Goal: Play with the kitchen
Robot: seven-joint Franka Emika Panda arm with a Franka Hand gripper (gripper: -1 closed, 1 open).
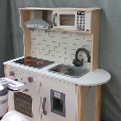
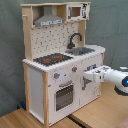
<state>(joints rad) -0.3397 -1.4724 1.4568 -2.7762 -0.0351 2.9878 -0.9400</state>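
The kitchen [image 1: 59,66] [image 2: 62,60] fills most of both exterior views, a tall white and light-wood toy standing upright on a wooden floor [image 2: 30,120] before a grey curtain [image 1: 112,43]. Its largest part is the white lower cabinet, with the oven door [image 2: 64,95] at the centre-bottom of the second exterior view and at the lower left of the first exterior view. Above it runs the tiled back wall [image 1: 57,46], then the grey hood [image 1: 38,20] at the upper left and the microwave [image 1: 70,19] at the upper centre of the first exterior view. On the counter, the black hob [image 1: 31,61] with 2 red rings sits left of the grey sink [image 1: 68,71], and the black faucet [image 1: 81,56] curves behind the sink. The white arm [image 2: 117,80] enters from the right edge of the second exterior view, level with the cabinet front. The gripper [image 2: 89,76] points toward the cabinet just right of the oven, close to the front panel; whether it touches cannot be told, nor whether the claw is wide or narrow. In the first exterior view the gripper [image 1: 9,84] appears at the lower left. 2 small knobs [image 2: 65,72] sit above the oven door.
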